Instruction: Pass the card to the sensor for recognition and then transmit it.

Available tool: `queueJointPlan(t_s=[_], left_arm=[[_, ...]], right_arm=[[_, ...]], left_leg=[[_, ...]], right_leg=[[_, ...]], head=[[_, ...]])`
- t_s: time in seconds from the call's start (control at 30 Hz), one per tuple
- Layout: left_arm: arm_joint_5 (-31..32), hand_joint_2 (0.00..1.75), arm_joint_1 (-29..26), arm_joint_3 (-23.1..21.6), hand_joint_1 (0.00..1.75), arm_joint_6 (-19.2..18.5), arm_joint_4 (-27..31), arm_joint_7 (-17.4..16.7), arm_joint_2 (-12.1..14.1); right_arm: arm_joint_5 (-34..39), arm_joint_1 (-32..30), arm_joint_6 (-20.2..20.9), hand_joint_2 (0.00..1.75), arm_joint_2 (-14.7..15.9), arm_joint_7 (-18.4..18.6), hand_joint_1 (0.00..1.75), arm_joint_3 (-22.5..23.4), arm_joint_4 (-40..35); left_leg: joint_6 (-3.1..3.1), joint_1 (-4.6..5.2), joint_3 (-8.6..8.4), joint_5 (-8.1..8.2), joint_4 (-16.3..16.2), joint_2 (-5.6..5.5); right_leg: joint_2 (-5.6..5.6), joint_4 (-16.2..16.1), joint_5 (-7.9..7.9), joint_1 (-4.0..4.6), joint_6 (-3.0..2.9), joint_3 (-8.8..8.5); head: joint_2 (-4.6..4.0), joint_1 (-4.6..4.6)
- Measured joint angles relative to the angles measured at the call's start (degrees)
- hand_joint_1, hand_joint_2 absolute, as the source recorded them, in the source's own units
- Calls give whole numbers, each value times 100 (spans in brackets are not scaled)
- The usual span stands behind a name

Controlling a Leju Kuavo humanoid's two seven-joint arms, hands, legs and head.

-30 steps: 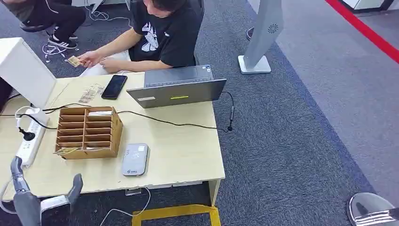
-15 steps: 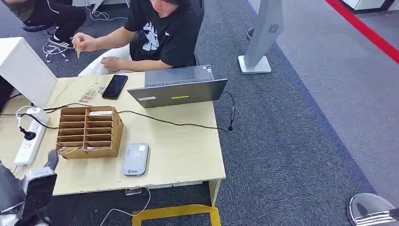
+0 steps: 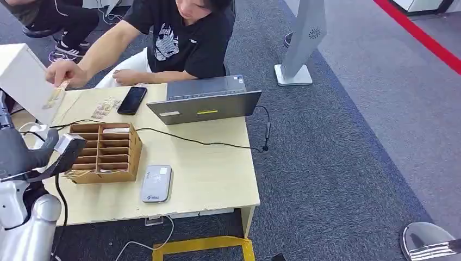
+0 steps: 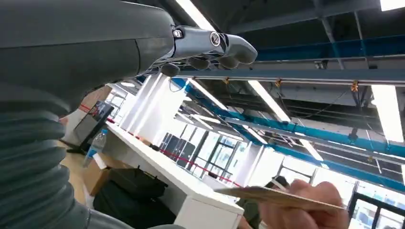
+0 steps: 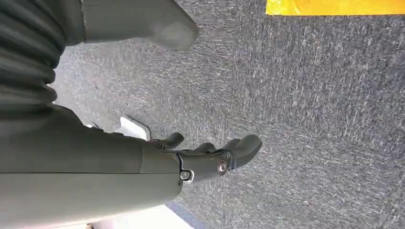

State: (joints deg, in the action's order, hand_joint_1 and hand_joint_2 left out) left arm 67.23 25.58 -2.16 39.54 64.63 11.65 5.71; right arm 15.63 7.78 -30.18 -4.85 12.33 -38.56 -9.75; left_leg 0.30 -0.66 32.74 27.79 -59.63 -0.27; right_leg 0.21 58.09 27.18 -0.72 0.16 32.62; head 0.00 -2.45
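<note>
Card (image 3: 56, 93) near empty left hand (image 3: 51, 155)

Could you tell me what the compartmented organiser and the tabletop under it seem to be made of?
The brown compartmented organiser looks like thin plywood or stiff board: matt, with darker cut edges on its dividers. The pale beige tabletop looks like smooth laminated board with a faint wood-grain print and a thin edge band; real wood cannot be ruled out.

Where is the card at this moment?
In the head view, the card is in the person's hand, over the table's far left corner, beside the white box, above the robot's raised left hand.
</note>
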Motion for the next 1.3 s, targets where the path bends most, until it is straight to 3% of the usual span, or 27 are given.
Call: queueJointPlan(t_s=[0.17,0.43,0.47,0.5,0.67,1.3], left_arm=[[64,175,157,-20,0,5,-223,-94,-166],[-236,175,233,-199,0,-15,-402,-417,-179],[-262,175,240,-216,82,-26,-418,-453,-179],[-284,175,250,-230,175,-39,-433,-499,-179],[-290,175,263,-264,175,5,-453,-678,-173],[-297,175,259,-264,175,9,-457,-732,-160]], right_arm=[[-2,4,17,175,0,-37,0,0,-11],[-2,4,-2,175,0,-61,0,0,-15],[-2,4,-9,175,0,-66,0,0,-15],[-2,3,-15,175,0,-77,0,0,-15],[4,-1,-61,175,0,-116,0,2,-15],[15,-16,-76,175,0,-162,0,13,-15]], left_leg=[[1,1,2,1,-1,2],[0,-2,2,1,0,3],[0,-2,2,1,0,4],[0,-2,2,1,0,4],[0,-1,4,1,0,4],[1,-1,7,1,0,3]], right_leg=[[3,-2,0,-1,0,4],[4,-1,0,0,0,7],[5,0,0,0,0,8],[5,0,0,0,0,8],[5,0,0,1,0,8],[4,0,0,0,0,9]], head=[[0,2],[0,2],[0,4],[0,2],[0,2],[0,2]])
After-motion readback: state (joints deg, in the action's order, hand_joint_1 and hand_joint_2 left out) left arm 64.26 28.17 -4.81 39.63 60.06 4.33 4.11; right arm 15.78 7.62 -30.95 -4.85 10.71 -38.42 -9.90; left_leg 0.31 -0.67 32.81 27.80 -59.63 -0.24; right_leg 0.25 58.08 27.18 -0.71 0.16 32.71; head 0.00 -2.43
